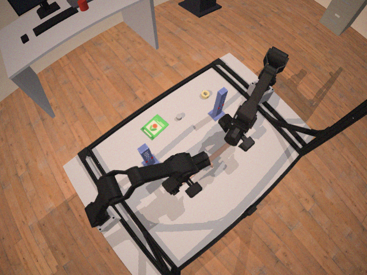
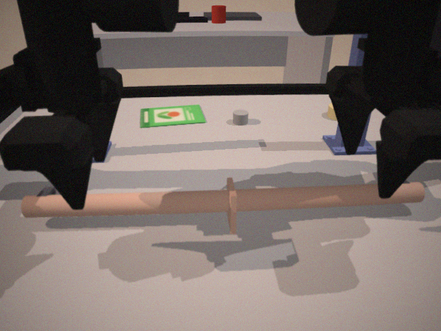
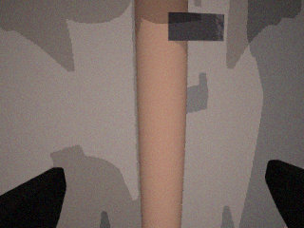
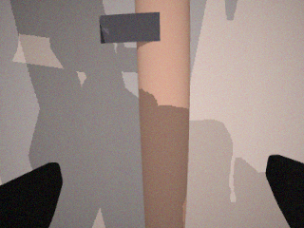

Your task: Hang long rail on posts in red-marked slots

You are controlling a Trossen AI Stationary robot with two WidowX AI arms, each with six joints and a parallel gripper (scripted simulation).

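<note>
On the counter (image 1: 237, 195) (image 2: 213, 309) (image 3: 100, 90) (image 4: 237, 71) before me I count one long rail (image 1: 217, 152) (image 2: 124, 203) (image 3: 162, 119) (image 4: 163, 138); two blue posts (image 1: 219, 100) (image 1: 144, 149) (image 2: 340, 144), one toward each short edge; and, nearer the long edge by the desk (image 1: 67, 32) (image 2: 160, 53), one green packet (image 1: 160, 120) (image 2: 197, 114), one gray cylinder (image 1: 179, 117) (image 2: 240, 117), one yellow ring (image 1: 202, 95) (image 2: 331, 112). I have two hands (image 1: 182, 187) (image 1: 236, 132) (image 2: 89, 184) (image 2: 368, 175) (image 3: 165, 168) (image 4: 163, 162).
</note>
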